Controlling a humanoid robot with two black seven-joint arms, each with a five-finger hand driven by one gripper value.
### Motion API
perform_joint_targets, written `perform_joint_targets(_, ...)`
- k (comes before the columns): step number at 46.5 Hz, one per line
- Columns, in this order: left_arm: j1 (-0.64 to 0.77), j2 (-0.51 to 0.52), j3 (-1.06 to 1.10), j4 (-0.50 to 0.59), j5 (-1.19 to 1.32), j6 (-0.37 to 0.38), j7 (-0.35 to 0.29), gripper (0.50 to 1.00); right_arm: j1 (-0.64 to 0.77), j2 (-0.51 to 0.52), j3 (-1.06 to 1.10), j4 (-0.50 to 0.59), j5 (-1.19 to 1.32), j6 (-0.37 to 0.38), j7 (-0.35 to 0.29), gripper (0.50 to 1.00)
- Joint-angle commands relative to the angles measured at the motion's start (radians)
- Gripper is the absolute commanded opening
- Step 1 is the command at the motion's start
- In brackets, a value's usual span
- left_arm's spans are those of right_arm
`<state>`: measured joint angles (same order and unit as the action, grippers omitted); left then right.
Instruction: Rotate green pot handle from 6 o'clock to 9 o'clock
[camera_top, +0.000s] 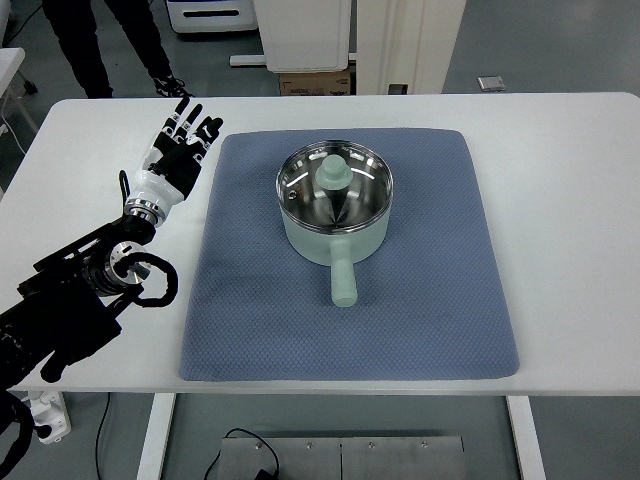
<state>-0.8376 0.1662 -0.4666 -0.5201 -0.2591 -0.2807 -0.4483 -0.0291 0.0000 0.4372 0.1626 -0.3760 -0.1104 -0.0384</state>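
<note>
I see the white rectangular bench filling most of the top view. A blue-grey quilted fabric mat lies square on it, covering the middle and reaching close to the near edge. The pale green metal pot with a shiny steel inside stands on the far half of the mat, roughly midway between its left and right edges. What I take to be a lid with a pale green round knob sits over the pot; the reflections make this hard to confirm. The pale green straight pot handle projects from the pot wall toward the near edge of the bench, the 6 o'clock position.

The left hand, black and white with jointed fingers, sits over the bare bench near the far left corner, just beside the mat's left edge and well apart from the pot. Its fingers are extended and spread, and it holds nothing.

A person's dark-trousered legs stand beyond the far edge.
</note>
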Motion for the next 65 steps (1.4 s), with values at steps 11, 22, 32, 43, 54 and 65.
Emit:
perform_joint_targets(11,-0.002,0.001,-0.001,-0.001,0.0,0.0,-0.001,1.0,0.0,0.0,0.0,0.0,-0.001,0.0,0.0,1.0)
perform_joint_targets(22,-0.002,0.003,0.0,-0.001,0.001,-0.002,-0.003,1.0,0.0,0.0,0.0,0.0,0.0,0.0,0.0,1.0)
perform_joint_targets(32,-0.002,0.012,0.002,-0.001,0.006,-0.009,0.0,1.0,0.0,0.0,0.0,0.0,0.0,0.0,0.0,1.0)
perform_joint_targets(43,-0.003,0.009,0.002,-0.001,0.008,-0.003,-0.001,1.0,0.0,0.0,0.0,0.0,-0.001,0.0,0.0,1.0)
perform_joint_targets(54,-0.005,0.007,0.002,-0.001,0.008,0.0,-0.003,1.0,0.0,0.0,0.0,0.0,-0.001,0.0,0.0,1.0)
perform_joint_targets(65,-0.006,0.004,0.002,-0.001,0.008,0.003,-0.004,1.0,0.0,0.0,0.0,0.0,0.0,0.0,0.0,1.0)
